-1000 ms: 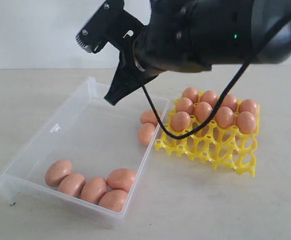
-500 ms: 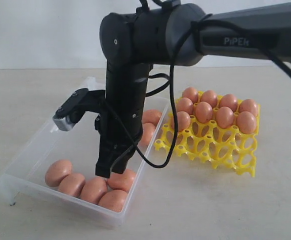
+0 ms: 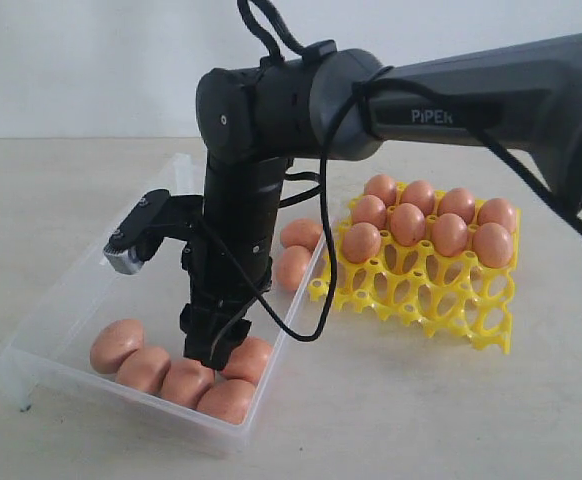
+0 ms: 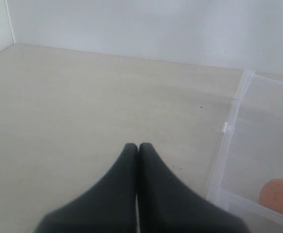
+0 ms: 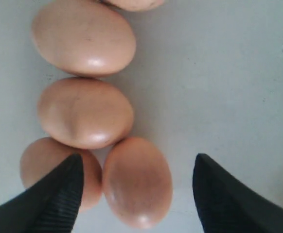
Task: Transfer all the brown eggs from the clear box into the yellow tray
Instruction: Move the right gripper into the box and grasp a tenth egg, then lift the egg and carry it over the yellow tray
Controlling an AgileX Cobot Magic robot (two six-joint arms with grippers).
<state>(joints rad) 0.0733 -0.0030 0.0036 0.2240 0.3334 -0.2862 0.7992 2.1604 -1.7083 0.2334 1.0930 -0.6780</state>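
Observation:
Down in the front of the clear box [image 3: 83, 268], my right gripper [image 3: 211, 352] hovers over a cluster of several brown eggs [image 3: 143, 368]. The right wrist view shows that gripper [image 5: 137, 167] open, one egg [image 5: 137, 187] lying between its fingers and untouched, and others [image 5: 85, 112] beside it. Two more eggs [image 3: 294, 266] lie at the box's far right end. The yellow tray [image 3: 441, 300], to the right of the box, holds several eggs [image 3: 407, 223] in its back rows. My left gripper [image 4: 138, 145] is shut and empty above bare table, beside a box corner [image 4: 227, 128] with one egg [image 4: 279, 196].
The right arm's black body and looping cable [image 3: 321, 290] hang over the box's middle and right wall. The tray's front cups [image 3: 411, 296] are unfilled. Pale table [image 3: 391, 410] surrounds box and tray, with a white wall behind.
The right arm has swung from high over the box's back down to the front egg cluster, then sunk a little lower. No egg has moved.

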